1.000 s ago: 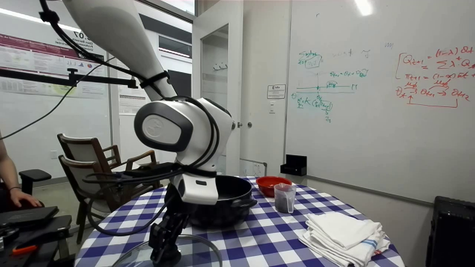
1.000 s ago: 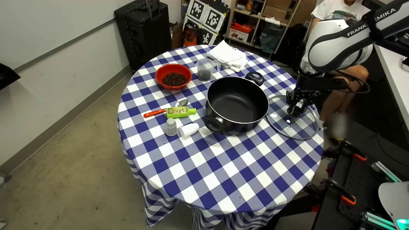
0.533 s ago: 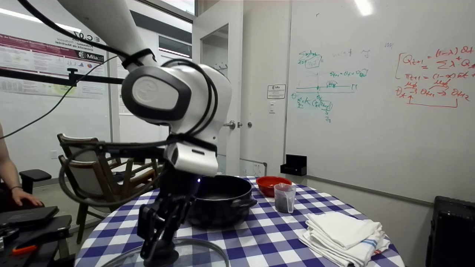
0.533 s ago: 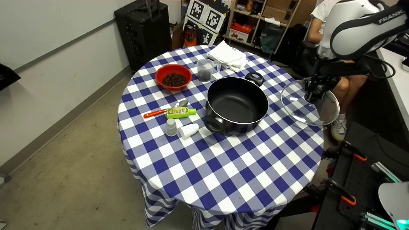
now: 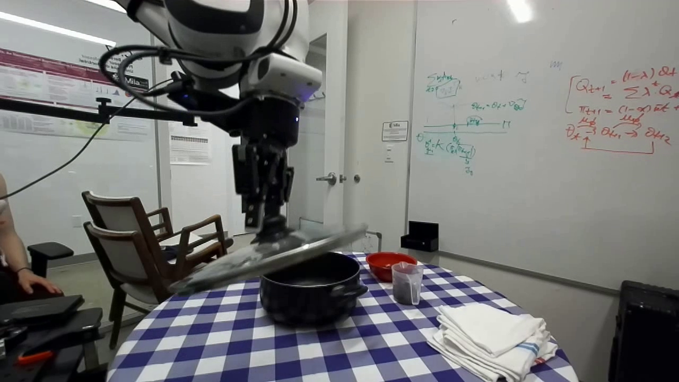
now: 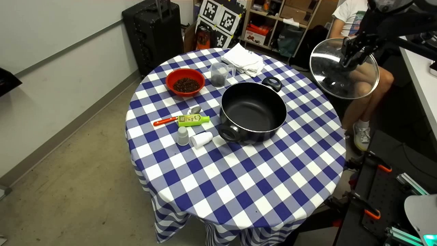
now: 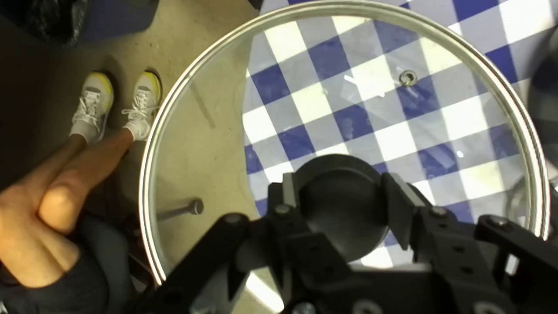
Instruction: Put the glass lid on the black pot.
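Observation:
The glass lid, clear with a metal rim, is in the air and tilted; it shows in both exterior views (image 5: 249, 262) (image 6: 327, 73) and in the wrist view (image 7: 370, 91). My gripper (image 5: 269, 215) is shut on the lid's dark knob (image 7: 344, 209), one finger on each side of it in the wrist view. The black pot (image 5: 313, 305) stands open and upright on the table; its bare inside shows in an exterior view (image 6: 252, 107). The lid is beside the pot and higher than it, over the table's edge. A dark blurred part at the wrist view's right edge may be the pot.
A red bowl (image 6: 185, 82) with dark bits, a clear measuring cup (image 6: 219, 75) and folded white towels (image 6: 243, 59) stand beyond the pot. A green bottle (image 6: 193, 120), a shaker (image 6: 183, 136) and a tipped white cup (image 6: 202, 139) are nearby. A person (image 6: 348, 24) sits close behind the lid.
My gripper has lifted the lid from the table and moved it up and away from the pot, toward the seated person. The lid's tilt has grown. The pot has not moved.

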You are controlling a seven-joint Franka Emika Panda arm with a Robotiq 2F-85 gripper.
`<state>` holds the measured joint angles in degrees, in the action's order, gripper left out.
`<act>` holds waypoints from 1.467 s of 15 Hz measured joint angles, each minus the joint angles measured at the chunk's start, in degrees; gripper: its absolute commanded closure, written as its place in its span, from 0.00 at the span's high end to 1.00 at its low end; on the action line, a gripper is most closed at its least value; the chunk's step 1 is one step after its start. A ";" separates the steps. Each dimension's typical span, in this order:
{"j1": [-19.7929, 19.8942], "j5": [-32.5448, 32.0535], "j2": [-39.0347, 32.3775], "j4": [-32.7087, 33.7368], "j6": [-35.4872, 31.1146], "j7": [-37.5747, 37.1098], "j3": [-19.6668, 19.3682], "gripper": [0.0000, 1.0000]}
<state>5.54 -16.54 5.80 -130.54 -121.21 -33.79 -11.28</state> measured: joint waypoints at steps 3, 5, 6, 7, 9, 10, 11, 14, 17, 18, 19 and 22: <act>-1.88 0.94 2.02 4.20 2.14 2.97 6.04 0.25; -3.90 2.29 1.28 7.74 2.78 4.99 9.65 0.25; -4.98 3.20 0.44 9.59 2.84 6.29 11.20 0.25; -5.94 4.11 -0.64 11.36 2.84 7.66 12.46 0.25; -7.39 5.99 -3.18 14.54 2.49 10.15 14.14 0.25; -7.88 7.02 -4.45 15.80 2.17 11.36 14.59 0.25; -8.21 8.13 -5.69 16.83 1.82 12.64 14.88 0.25; -8.66 10.18 -9.28 18.62 0.76 15.85 15.20 0.25; -8.82 10.30 -13.17 19.35 -1.26 17.94 15.27 0.25; -8.84 10.58 -14.61 19.71 -1.73 18.61 15.31 0.25; -8.88 10.96 -15.94 20.08 -2.13 19.33 15.35 0.25; -9.07 11.70 -19.12 21.17 -2.78 20.85 15.46 0.25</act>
<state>-3.53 -4.84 -13.32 -109.37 -123.99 -12.94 4.18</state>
